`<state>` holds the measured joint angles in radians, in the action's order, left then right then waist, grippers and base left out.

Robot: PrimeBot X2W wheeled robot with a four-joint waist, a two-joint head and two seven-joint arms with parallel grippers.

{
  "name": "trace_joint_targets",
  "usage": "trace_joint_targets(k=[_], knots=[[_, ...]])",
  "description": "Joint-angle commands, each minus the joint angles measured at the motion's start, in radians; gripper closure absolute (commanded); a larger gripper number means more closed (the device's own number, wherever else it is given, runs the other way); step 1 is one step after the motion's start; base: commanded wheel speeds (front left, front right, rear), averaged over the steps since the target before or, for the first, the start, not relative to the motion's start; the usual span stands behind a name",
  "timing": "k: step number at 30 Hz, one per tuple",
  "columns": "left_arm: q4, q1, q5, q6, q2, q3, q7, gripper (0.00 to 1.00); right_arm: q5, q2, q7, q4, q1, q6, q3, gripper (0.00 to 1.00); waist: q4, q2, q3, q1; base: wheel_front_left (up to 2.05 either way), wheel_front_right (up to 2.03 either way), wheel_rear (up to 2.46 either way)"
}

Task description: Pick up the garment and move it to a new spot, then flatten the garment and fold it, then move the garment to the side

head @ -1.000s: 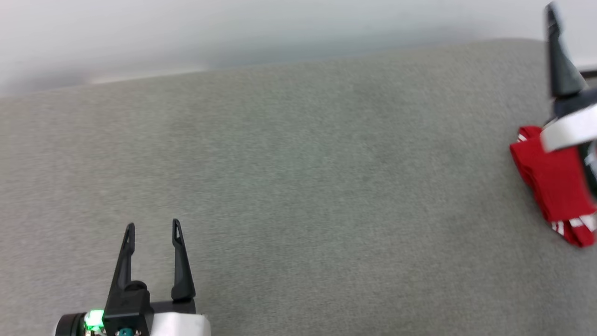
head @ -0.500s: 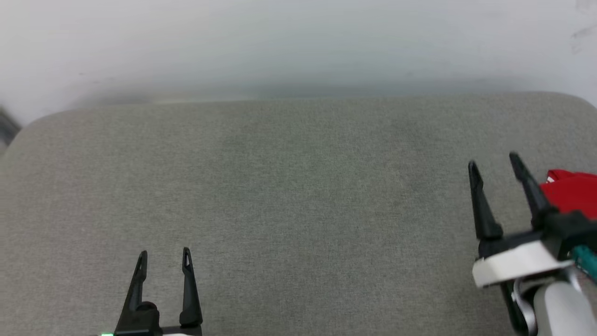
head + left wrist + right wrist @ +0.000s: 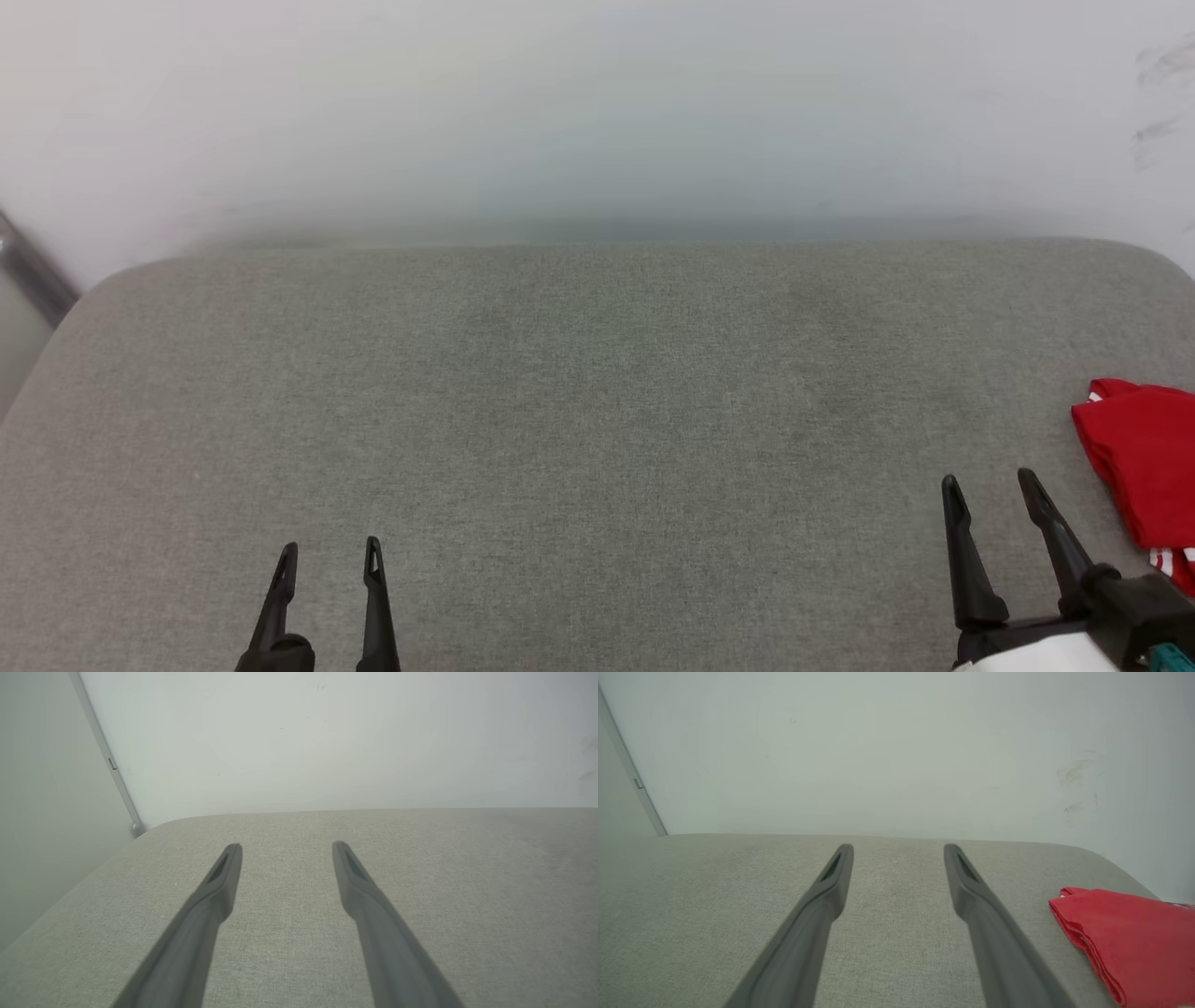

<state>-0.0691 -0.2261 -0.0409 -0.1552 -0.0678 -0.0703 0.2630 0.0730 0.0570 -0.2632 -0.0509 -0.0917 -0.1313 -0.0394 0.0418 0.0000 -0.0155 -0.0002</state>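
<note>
The garment (image 3: 1144,462) lies folded into a compact red bundle at the right edge of the grey cushioned surface (image 3: 597,420), a bit of striped trim showing at its lower end. In the right wrist view the garment (image 3: 1129,938) rests just right of my fingers. My right gripper (image 3: 991,483) hovers open and empty at the lower right, a short way left of the bundle. At the lower left my left gripper (image 3: 330,552) is open with nothing between its fingers (image 3: 224,877).
A pale wall (image 3: 597,112) rises right behind the surface's far edge. A grey vertical strip (image 3: 105,756) runs down the wall at the far left corner. The surface's left edge (image 3: 37,373) curves down near that strip.
The head view has shifted, so the whole scene sits differently. My right gripper has come off the garment and drawn back to the lower right, open. The garment stays on the surface.
</note>
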Motion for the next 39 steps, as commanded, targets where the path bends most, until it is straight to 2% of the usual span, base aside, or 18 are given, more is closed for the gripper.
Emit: trace_joint_targets(k=[1, 9, 23, 24, 30, 39], knots=[[0.002, -0.017, -0.007, 0.01, 0.001, 0.003, 0.002, 0.0, 0.006, -0.006, -0.002, 0.014, -0.027, 0.001, -0.005, 0.0, 0.0, 0.0, -0.006, 0.0002, 0.0, 0.0, 0.0], [0.006, -0.028, -0.018, 0.041, 0.005, 0.022, 0.002, 0.0, 0.05, -0.009, -0.002, 0.033, -0.089, 0.001, -0.008, 0.0, -0.003, 0.0, -0.019, 0.0002, 0.0, 0.0, 0.0], [0.022, -0.025, -0.031, 0.083, 0.014, 0.043, 0.002, 0.0, 0.068, -0.009, -0.002, 0.042, -0.09, 0.001, -0.001, 0.0, -0.009, 0.0, -0.018, 0.0002, 0.0, 0.0, 0.0], [0.022, -0.016, -0.027, 0.082, 0.013, 0.042, 0.0, 1.0, 0.068, -0.005, 0.0, 0.04, -0.089, 0.0, -0.002, 1.0, -0.009, 0.0, -0.018, 0.0002, 0.0, 0.0, 0.0], [0.081, -0.016, -0.034, 0.083, 0.015, 0.04, -0.006, 1.0, 0.074, -0.004, 0.008, -0.017, -0.1, 0.0, 0.001, 1.0, -0.009, 0.0, -0.017, 0.0002, 0.0, 0.0, 0.0], [0.102, 0.023, -0.23, 0.104, 0.004, 0.043, -0.038, 1.0, 0.26, 0.005, 0.042, -0.035, -0.064, 0.0, 0.005, 1.0, -0.012, 0.0, -0.015, 0.0002, 0.0, 0.0, 0.0]])
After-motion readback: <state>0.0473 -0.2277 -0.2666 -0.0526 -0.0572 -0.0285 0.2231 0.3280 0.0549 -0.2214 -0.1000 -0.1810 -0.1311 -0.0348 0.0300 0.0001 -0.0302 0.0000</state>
